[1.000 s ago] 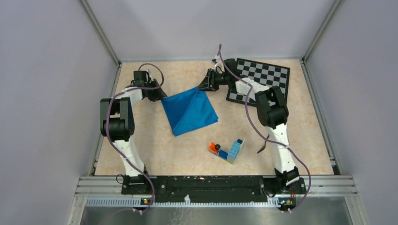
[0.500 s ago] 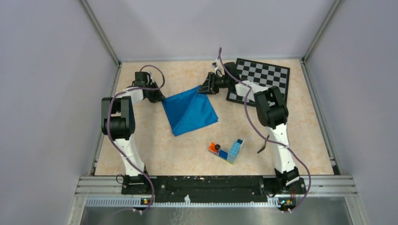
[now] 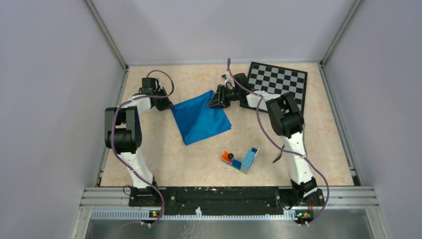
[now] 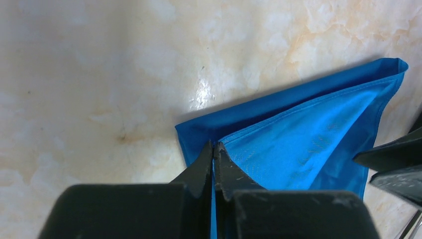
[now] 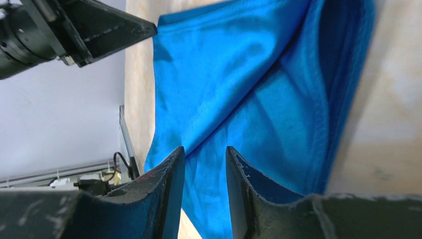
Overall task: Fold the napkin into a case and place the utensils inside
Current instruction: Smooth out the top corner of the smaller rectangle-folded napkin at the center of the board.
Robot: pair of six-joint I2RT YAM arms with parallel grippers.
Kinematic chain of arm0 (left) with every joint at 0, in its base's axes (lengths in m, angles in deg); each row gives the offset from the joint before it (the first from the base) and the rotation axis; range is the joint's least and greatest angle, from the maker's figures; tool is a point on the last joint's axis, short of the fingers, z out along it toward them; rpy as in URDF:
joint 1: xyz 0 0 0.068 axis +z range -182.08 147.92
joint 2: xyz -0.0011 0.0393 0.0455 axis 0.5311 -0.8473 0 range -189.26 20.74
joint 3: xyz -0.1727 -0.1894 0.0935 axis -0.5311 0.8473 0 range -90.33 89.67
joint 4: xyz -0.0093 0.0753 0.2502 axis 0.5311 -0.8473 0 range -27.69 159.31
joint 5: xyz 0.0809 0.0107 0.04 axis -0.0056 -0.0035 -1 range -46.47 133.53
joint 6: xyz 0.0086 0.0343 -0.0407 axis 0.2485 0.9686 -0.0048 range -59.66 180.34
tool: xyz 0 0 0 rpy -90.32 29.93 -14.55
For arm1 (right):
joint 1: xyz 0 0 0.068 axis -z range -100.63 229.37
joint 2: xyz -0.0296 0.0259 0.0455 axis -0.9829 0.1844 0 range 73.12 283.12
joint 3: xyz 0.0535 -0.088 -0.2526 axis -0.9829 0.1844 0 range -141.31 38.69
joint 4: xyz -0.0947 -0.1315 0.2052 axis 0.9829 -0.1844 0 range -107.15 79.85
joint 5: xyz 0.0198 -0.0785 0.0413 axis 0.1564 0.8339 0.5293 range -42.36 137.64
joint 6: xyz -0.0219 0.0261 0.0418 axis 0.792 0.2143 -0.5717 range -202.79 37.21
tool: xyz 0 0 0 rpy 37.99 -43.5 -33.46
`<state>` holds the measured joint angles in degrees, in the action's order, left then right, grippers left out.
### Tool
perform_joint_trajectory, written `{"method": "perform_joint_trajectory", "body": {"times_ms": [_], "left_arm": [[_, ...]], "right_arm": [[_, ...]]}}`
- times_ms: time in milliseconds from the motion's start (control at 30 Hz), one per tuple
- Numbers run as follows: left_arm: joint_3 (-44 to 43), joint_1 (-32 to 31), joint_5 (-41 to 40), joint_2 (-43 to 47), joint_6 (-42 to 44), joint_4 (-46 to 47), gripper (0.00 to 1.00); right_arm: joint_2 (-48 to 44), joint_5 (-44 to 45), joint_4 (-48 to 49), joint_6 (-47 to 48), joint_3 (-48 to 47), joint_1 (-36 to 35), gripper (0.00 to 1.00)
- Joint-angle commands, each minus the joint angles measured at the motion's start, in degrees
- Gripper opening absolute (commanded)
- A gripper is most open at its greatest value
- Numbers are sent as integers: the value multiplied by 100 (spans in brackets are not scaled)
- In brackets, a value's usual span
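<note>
The bright blue napkin [image 3: 201, 118] lies folded on the marbled table, its far corner raised. My left gripper [image 3: 170, 106] is at its left corner. In the left wrist view the left gripper [image 4: 214, 147] is shut on the napkin [image 4: 308, 134], with a thin line of blue cloth between the jaws. My right gripper [image 3: 215, 99] is at the napkin's far corner. Its jaws stand apart in the right wrist view, where the right gripper [image 5: 205, 152] has the napkin [image 5: 239, 74] showing through the gap. A dark utensil lies beside the right arm.
A chessboard [image 3: 278, 82] lies at the back right, beside the right arm. A blue toy-brick block [image 3: 245, 160] with an orange piece [image 3: 227, 156] sits near the front middle. Grey walls close in the table on three sides.
The left gripper has shut on the napkin's left corner. The right gripper has slid a little toward the front at the napkin's far corner, its jaws slightly narrower.
</note>
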<state>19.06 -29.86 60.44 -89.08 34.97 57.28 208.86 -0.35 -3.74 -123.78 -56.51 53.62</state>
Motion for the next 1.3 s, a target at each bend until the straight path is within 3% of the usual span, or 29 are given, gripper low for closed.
{"method": "perform_joint_trajectory", "body": {"times_ms": [0, 133, 467, 900, 1033, 1267], "left_arm": [[210, -2, -168, 468, -36, 210, 0], [228, -2, -168, 396, -4, 251, 0], [349, -2, -439, 458, 10, 102, 0], [507, 7, -422, 690, -61, 125, 0], [444, 7, -390, 741, -22, 47, 0], [560, 7, -309, 737, -65, 113, 0]], "right_arm": [[-590, 90, 231, 153, 120, -441, 38], [-662, 263, 211, 223, 184, -735, 45], [-450, 215, 270, 118, -42, -1270, 48], [59, 150, 768, -479, -235, -1590, 41], [-234, 818, 722, -326, 233, -1531, 37], [-520, 959, 1255, -622, 995, -1104, 35]]}}
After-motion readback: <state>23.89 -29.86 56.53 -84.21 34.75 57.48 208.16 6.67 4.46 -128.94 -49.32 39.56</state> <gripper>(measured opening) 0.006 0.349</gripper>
